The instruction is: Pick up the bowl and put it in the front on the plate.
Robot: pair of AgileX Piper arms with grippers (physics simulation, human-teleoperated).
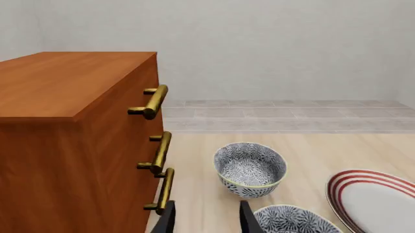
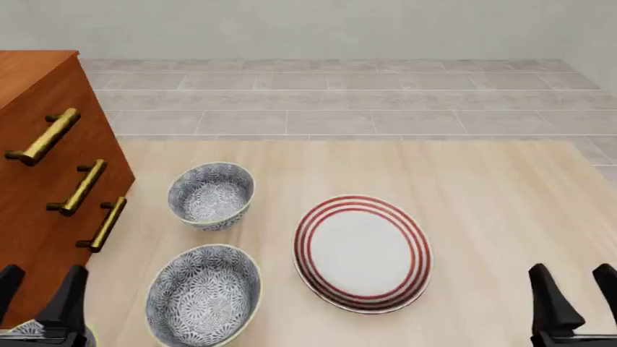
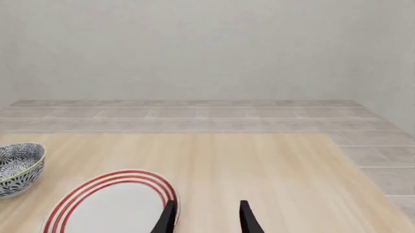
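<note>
**A:** The left gripper [image 1: 207,221] was seen through its own wrist camera with its fingers spread wide and nothing held. The bowl [image 1: 250,169] was found upright on the table [image 1: 311,150], ahead of the fingers and apart from them.

**B:** What risk was judged there?

**A:** A shallower bowl [image 1: 295,221] of the same print lay nearer. It could be grabbed by mistake or knocked in a low reach. A wooden cabinet [image 1: 65,121] with brass handles [image 1: 155,101] stood close beside the path, and an elbow could be caught on it.

**B:** And from the front?

**A:** The right gripper [image 2: 576,303] was likewise seen parted and empty. The bowl was placed behind the shallower one, left of the plate [image 2: 363,253] and near the cabinet. The plate was found bare. A thin rim pinched off-centre could be let slip.

**B:** The right wrist?

**A:** The plate and one patterned bowl were caught at the edge. By its place it was the deeper, farther bowl.
</note>
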